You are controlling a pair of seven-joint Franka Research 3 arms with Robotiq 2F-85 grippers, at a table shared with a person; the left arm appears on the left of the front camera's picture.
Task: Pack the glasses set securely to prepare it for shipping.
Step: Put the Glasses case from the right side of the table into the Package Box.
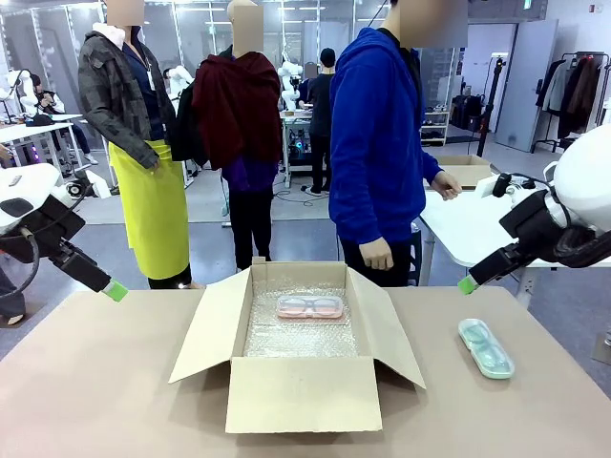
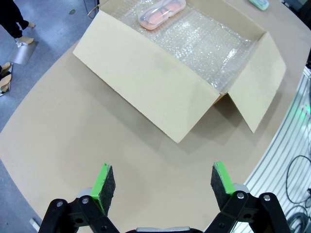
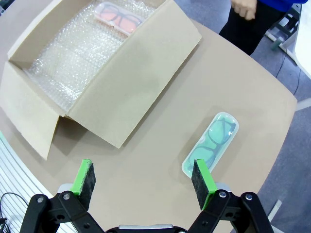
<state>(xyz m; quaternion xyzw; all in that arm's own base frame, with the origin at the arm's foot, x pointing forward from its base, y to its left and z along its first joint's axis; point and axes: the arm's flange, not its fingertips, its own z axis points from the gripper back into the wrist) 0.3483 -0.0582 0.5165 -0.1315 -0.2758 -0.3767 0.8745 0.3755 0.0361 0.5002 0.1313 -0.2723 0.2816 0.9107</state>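
Observation:
A pink glasses case (image 1: pixel 310 306) lies on bubble wrap at the far end of the open cardboard box (image 1: pixel 286 391); it also shows in the left wrist view (image 2: pixel 161 13) and the right wrist view (image 3: pixel 119 17). The mint-green glasses case (image 1: pixel 485 347) rests on the table right of the box, with dark frames visible inside (image 3: pixel 212 142). My left gripper (image 1: pixel 115 290) hangs open above the table's left side, empty (image 2: pixel 159 184). My right gripper (image 1: pixel 467 284) hovers open above and nearer me than the green case (image 3: pixel 143 180), apart from it.
The box's flaps (image 1: pixel 212 324) spread outward on both sides and toward me. A person in a blue hoodie (image 1: pixel 382 143) stands at the far edge, one hand (image 1: pixel 378 254) hanging near the box. A white table (image 1: pixel 477 224) stands at the back right.

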